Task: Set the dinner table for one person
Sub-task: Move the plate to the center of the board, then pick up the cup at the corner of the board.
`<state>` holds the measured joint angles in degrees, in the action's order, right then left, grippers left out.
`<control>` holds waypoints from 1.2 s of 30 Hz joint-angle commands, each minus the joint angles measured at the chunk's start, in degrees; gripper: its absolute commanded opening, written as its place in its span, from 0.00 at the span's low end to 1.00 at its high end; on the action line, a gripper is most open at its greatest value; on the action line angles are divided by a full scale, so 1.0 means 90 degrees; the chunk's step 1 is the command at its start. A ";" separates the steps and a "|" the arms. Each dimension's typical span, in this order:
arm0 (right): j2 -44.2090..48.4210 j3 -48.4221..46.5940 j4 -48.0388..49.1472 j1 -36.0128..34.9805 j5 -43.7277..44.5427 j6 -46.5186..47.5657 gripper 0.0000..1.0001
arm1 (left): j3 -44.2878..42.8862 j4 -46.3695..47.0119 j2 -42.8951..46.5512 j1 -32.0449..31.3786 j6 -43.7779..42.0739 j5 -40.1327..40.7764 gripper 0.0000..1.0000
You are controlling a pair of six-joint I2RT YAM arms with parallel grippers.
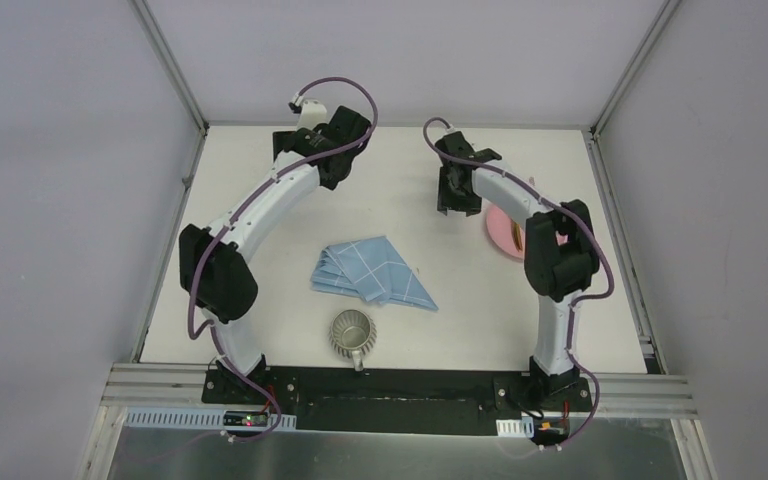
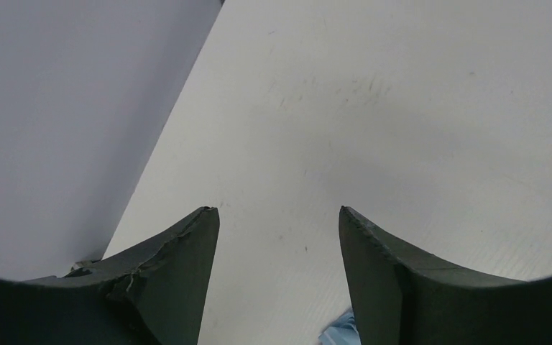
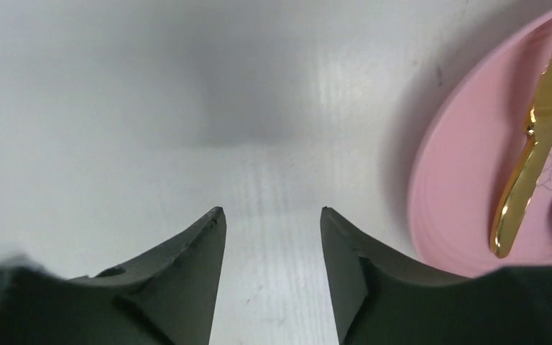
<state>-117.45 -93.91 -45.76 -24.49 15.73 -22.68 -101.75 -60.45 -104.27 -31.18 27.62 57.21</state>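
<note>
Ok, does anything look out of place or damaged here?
The blue cloth lies folded in the middle of the dinner table, not rumpled. A gold knife lies on the pink plate rather than beside it. The left gripper has a chipped, frayed edge on one of its fingers. Nothing looks spilled.

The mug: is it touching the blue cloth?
Apart. The top view shows a strip of bare table between the mug and the cloth.
</note>
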 commanded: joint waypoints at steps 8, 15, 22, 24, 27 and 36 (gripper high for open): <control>0.2305 0.1084 -0.0154 -0.1622 -0.1252 -0.0073 0.60 | 0.0252 -0.0381 0.1804 -0.0061 0.0565 0.0231 0.65; 0.2873 0.2045 0.0121 -0.2285 -0.2538 -0.0455 0.62 | 0.0176 -0.0805 0.2327 -0.0114 0.0714 -0.0110 0.65; 0.3057 0.2286 0.0230 -0.3034 -0.3271 -0.0604 0.63 | -0.0188 -0.0833 0.2971 -0.0129 0.0384 0.0185 0.66; 0.3042 0.2129 0.0115 -0.3325 -0.3379 -0.0657 0.63 | -0.0261 -0.0833 0.3031 -0.0129 0.0350 0.0181 0.66; 0.3002 0.1862 -0.0151 -0.3944 -0.3205 -0.0733 0.63 | -0.0231 -0.0833 0.3091 -0.0129 0.0340 0.0142 0.66; 0.2442 0.1593 -0.0441 -0.4903 -0.2695 -0.0927 0.63 | 0.0426 -0.0828 0.3676 -0.0129 0.0498 0.0040 0.65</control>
<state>-93.49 -78.08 -48.88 -66.78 -11.16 -29.04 -100.22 -67.70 -74.89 -31.94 32.12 56.97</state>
